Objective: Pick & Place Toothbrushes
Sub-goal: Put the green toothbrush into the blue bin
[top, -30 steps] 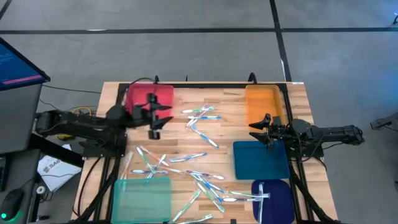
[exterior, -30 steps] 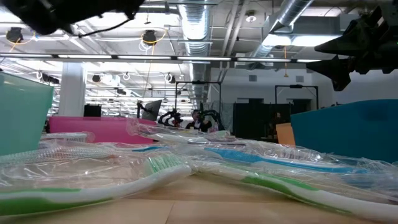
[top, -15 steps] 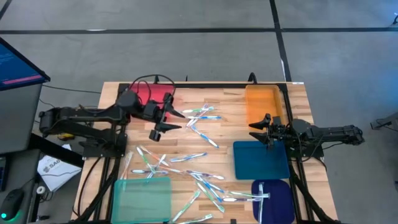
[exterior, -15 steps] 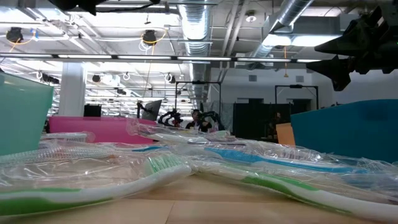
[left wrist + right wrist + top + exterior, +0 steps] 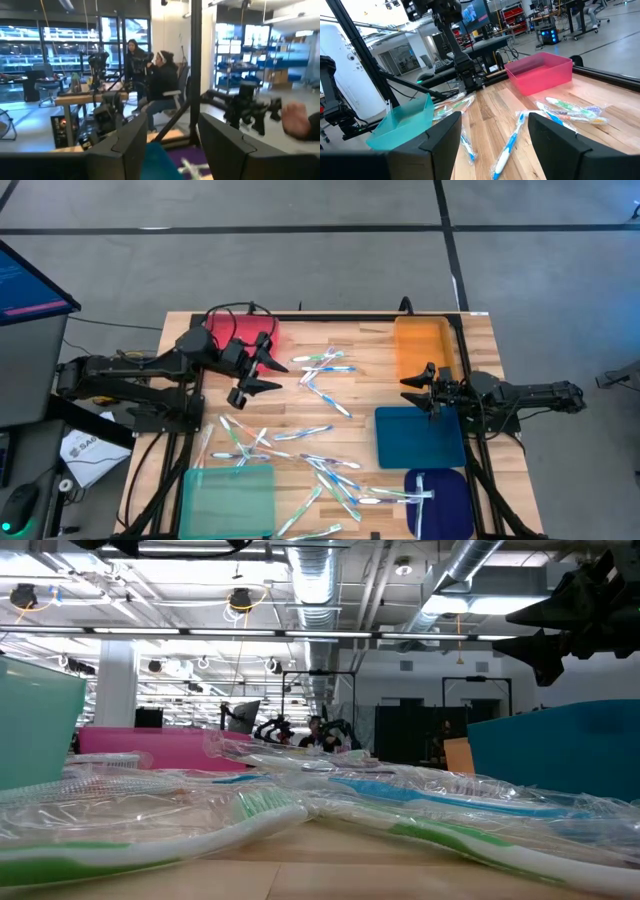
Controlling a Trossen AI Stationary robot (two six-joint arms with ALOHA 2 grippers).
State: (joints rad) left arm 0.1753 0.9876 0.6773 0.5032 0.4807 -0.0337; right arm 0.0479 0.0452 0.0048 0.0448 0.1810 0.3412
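Observation:
Many wrapped toothbrushes (image 5: 322, 463) lie flat and scattered across the wooden table, with a smaller cluster (image 5: 325, 363) toward the far side; they also fill the low view (image 5: 300, 810) and the right wrist view (image 5: 569, 108). One toothbrush (image 5: 421, 496) lies in the purple tray. My left gripper (image 5: 264, 374) hangs open and empty above the table, just near of the red tray, fingers pointing level toward the table's right (image 5: 170, 150). My right gripper (image 5: 415, 388) waits open and empty over the gap between the orange and blue trays (image 5: 495, 145).
Five trays ring the table: red (image 5: 240, 335) far left, orange (image 5: 422, 348) far right, blue (image 5: 420, 436) right, purple (image 5: 442, 505) near right, light green (image 5: 228, 498) near left. A black cable loops over the red tray. People sit at desks beyond the table.
My left gripper has turned somewhat and now points level toward the table's right. It first reached out rightward toward the far toothbrush cluster, then drew back a little. In the low view its arm has climbed almost out of the picture.

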